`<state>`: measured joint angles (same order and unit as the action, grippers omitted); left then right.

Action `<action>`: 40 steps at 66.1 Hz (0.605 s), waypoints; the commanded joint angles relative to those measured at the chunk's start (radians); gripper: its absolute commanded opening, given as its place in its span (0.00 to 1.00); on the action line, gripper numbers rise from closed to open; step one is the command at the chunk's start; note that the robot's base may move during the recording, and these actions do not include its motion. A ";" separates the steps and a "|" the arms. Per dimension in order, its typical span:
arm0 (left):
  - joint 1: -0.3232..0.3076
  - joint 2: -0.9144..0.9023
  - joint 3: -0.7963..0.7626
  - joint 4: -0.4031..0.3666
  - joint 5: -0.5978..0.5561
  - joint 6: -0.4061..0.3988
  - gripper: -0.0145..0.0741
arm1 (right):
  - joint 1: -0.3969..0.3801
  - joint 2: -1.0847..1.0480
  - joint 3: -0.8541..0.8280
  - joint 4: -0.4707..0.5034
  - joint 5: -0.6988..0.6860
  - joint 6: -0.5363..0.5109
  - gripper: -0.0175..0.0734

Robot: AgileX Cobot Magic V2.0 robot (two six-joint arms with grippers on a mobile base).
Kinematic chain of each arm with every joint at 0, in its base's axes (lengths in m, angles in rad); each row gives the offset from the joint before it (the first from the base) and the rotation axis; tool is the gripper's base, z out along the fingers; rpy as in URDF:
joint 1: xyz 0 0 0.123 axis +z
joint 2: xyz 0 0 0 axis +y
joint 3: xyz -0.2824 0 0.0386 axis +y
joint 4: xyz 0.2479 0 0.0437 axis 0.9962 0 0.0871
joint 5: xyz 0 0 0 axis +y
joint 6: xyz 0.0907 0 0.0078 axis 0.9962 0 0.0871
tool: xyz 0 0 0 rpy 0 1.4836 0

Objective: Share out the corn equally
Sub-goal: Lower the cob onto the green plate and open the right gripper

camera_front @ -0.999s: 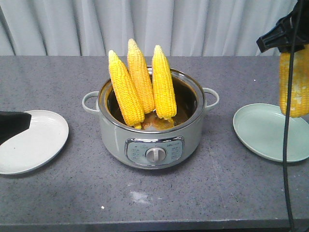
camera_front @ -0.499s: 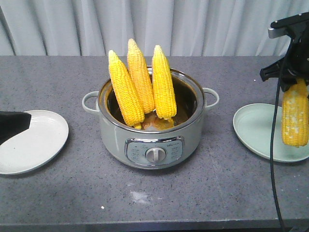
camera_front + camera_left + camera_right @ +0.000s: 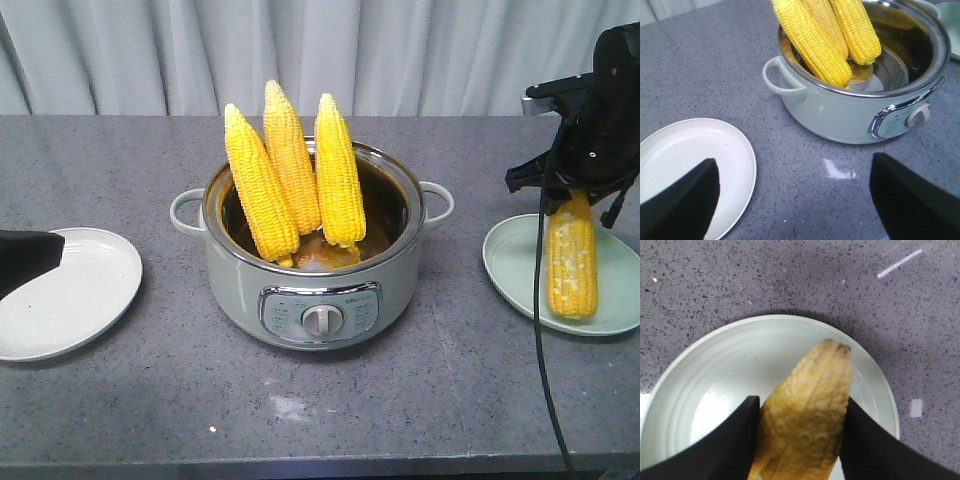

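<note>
A second ago the cob point(image 3: 572, 258) in my right gripper point(image 3: 572, 188) hung well above the pale green plate point(image 3: 505, 262). Now I have lowered it, and its bottom end looks to be touching the plate, with the cob standing almost upright. The gripper is still clenched on the upper end; my wrist view shows a finger pressed against each side of it.

So the first cob has reached its plate but is not yet let go. If I release it standing like this it may topple and roll, so I judge it should be tipped flat first.

Three cobs point(image 3: 290, 170) lean upright in the pot point(image 3: 310, 295) at the middle of the table point(image 3: 120, 160). An equal split means two per plate — one more here, two for the white plate point(image 3: 75, 300). My left gripper point(image 3: 795, 162) hangs over that plate's near edge, jaws spread wide, holding nothing.
</note>
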<state>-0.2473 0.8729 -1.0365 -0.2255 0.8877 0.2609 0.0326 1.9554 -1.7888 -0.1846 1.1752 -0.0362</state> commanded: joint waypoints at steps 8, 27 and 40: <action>-0.007 -0.003 -0.033 -0.018 -0.062 -0.002 0.81 | -0.007 -0.043 -0.027 -0.013 -0.044 -0.007 0.69; -0.007 -0.003 -0.033 -0.018 -0.063 -0.002 0.81 | -0.007 -0.054 -0.027 -0.006 -0.016 0.004 0.82; -0.007 -0.003 -0.033 -0.018 -0.063 -0.002 0.81 | -0.005 -0.146 -0.024 0.135 -0.039 -0.012 0.81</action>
<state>-0.2473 0.8729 -1.0365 -0.2255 0.8877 0.2609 0.0326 1.9198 -1.7888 -0.1121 1.1779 -0.0322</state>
